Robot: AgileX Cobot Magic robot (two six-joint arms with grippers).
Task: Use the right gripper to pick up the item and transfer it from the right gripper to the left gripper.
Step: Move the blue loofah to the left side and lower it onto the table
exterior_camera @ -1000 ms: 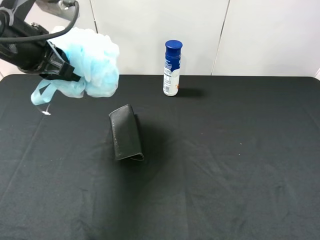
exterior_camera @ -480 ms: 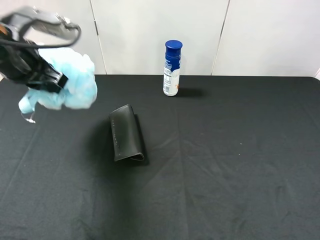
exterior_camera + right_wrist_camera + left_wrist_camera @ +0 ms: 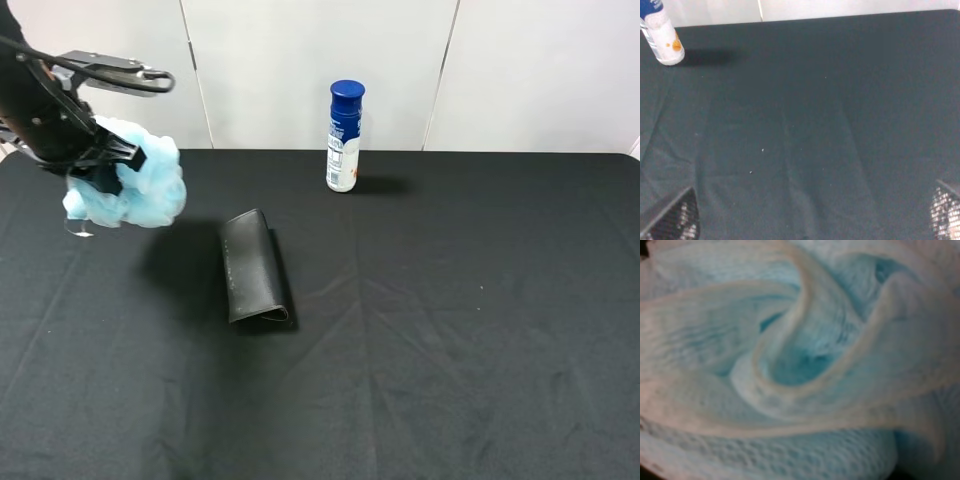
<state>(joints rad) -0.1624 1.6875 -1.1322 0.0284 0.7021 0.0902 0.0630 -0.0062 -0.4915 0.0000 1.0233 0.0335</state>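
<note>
The light blue and white loofah [image 3: 140,190] hangs just above the table's far left, held in my left gripper [image 3: 98,160], whose black fingers are shut on it. In the left wrist view the loofah's mesh [image 3: 800,360] fills the whole picture and hides the fingers. A small ribbon end dangles below it on its left. My right gripper [image 3: 807,216] is out of the exterior high view. In the right wrist view its two fingertips [image 3: 670,218] stand wide apart over bare black cloth, open and empty.
A black folded case [image 3: 252,266] lies left of the table's middle, right of the loofah. A blue-capped white bottle [image 3: 344,136] stands at the back centre and also shows in the right wrist view [image 3: 659,37]. Black cloth [image 3: 470,330] covers the table.
My left arm has carried the loofah leftward and lower, from beside the case's far end to low over the table's left edge. Case and bottle have not moved.
</note>
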